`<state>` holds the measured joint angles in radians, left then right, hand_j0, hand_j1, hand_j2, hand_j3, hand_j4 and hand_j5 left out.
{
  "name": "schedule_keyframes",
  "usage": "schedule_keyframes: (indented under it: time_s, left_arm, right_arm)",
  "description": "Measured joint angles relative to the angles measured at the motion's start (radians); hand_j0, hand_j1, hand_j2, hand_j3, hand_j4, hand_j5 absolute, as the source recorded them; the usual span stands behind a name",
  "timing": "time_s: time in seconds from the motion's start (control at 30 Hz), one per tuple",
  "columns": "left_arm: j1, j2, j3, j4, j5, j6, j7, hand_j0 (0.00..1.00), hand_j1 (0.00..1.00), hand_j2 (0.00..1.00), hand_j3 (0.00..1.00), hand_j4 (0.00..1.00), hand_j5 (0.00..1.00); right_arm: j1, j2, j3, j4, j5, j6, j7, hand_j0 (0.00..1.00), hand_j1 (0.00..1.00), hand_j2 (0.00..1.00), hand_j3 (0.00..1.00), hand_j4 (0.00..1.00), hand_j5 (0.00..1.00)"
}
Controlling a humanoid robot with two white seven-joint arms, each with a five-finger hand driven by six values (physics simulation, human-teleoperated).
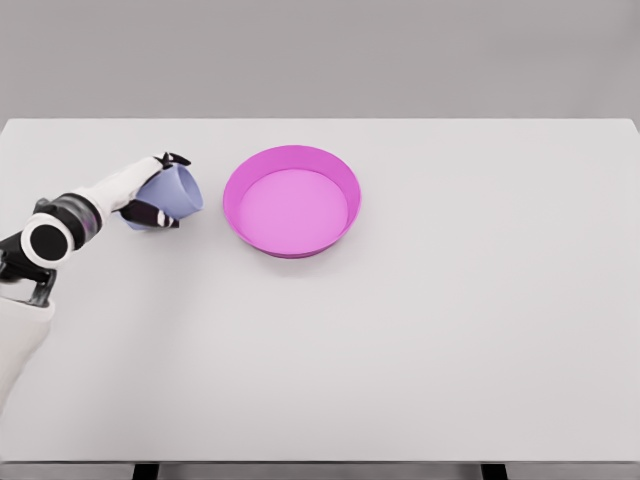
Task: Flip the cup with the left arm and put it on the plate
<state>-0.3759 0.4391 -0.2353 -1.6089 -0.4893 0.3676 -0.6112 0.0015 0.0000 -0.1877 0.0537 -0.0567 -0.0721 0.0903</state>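
Sideways, cup (172, 192) in left robot hand (150, 195)

White table (420, 340) fills view, surface plain, dark legs showing at 6 o'clock edge. Pink plate (291, 200) sits directly on it, at 11 o'clock from table centre, raised rim, upright.

So on your worktop (420, 350) the plate (291, 201) sits a bit left of center, toward the back half. Your left hand (150, 192) is just left of it, wrapped around the cup (172, 192), which is tilted and near the plate but not touching.
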Motion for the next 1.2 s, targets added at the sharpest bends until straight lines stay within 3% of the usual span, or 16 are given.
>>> schedule_keyframes:
  time_s: [0.2,0.43,0.6,0.8,1.2]
  left_arm:
    - [0.017,0.008,0.049,0.029,0.126,-0.169,0.0,0.74,0.74,0.74,0.74,0.74,0.74]
    - [0.02,0.005,0.128,0.137,0.295,-0.402,0.0,0.74,0.74,0.74,0.74,0.74,0.74]
    - [0.018,-0.019,0.156,0.172,0.39,-0.494,0.0,0.73,0.73,0.73,0.73,0.73,0.73]
    - [-0.006,-0.087,0.153,0.264,0.432,-0.615,0.0,0.73,0.73,0.73,0.73,0.73,0.73]
    - [-0.067,-0.223,0.138,0.301,0.465,-0.712,0.0,0.74,0.74,0.74,0.74,0.74,0.74]
  right_arm:
    - [0.0,0.0,0.0,0.0,0.0,0.0,0.0,1.0,1.0,1.0,1.0,1.0,1.0]
    - [0.0,0.0,0.0,0.0,0.0,0.0,0.0,1.0,1.0,1.0,1.0,1.0,1.0]
    - [0.0,0.0,0.0,0.0,0.0,0.0,0.0,1.0,1.0,1.0,1.0,1.0,1.0]
    - [0.0,0.0,0.0,0.0,0.0,0.0,0.0,1.0,1.0,1.0,1.0,1.0,1.0]
    - [0.0,0.0,0.0,0.0,0.0,0.0,0.0,1.0,1.0,1.0,1.0,1.0,1.0]
